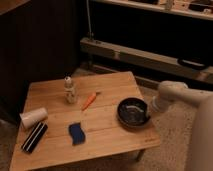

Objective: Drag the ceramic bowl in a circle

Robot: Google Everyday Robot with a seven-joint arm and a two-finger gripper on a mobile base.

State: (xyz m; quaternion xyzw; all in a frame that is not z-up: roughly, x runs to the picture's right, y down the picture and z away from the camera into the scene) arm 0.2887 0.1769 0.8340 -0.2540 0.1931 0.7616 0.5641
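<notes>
Nearest me, at the desk's front-left, a black case lies w/ a white cup on its side just behind it. The sponge sits a bit to their right, well apart from the rest.

Next back, the bowl is moving near the front-right corner, close to the right edge. The pincer is at the bowl's right rim, w/ the white arm reaching in from off the desk. Can't tell if the pincer's clenched on the rim or just set against it.

Farther back, an orange toy carrot lies slanted mid-desk & a small bottle stands upright just left of it. Past the far edge there's a metal rail in the dark.

My read: the bowl's being moved by its rim & is at the outer-right part of its loop. To do it well, curve inward from here, i.e. toward the desk's middle, since there's little wood left to the right & front. Keep the bowl flat. Glossy ceramic prob. slides easy on wood, but moved by the rim it could tip. Go slow & even, esp. through the turn, so the rim contact doesn't slip. Keep the loop tight, as the carrot & sponge are the nearest things on the inward side & a wide circle would sweep them along. The bottle looks tippy, so stay clear of it.
</notes>
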